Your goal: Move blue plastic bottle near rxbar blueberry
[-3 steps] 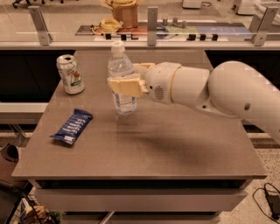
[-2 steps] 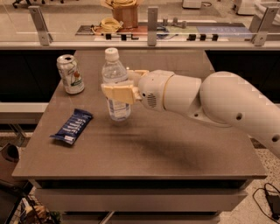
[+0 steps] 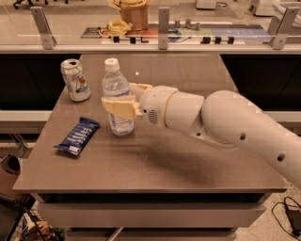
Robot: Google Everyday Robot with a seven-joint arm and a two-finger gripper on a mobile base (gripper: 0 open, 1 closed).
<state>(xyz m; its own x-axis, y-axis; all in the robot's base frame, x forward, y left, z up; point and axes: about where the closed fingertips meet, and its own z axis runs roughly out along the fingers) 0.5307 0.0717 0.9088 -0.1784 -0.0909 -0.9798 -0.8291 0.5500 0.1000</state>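
The blue plastic bottle [image 3: 116, 92], clear with a white cap, stands upright near the middle left of the table. My gripper [image 3: 123, 100] is shut on the bottle's middle, one tan finger [image 3: 118, 106] in front and one behind, with the white arm reaching in from the right. The rxbar blueberry [image 3: 78, 136], a flat dark blue wrapper with white lettering, lies on the table a short way to the left of the bottle and a little nearer the front.
A green-and-white soda can [image 3: 75, 80] stands at the table's [image 3: 188, 160] back left. Behind the table runs a counter with a glass rail, cables and a brown container [image 3: 134, 14]. The table's left edge is close to the bar.
My gripper has carried the bottle leftward and a little toward the front, closer to the blue bar. The can and the bar have not moved.
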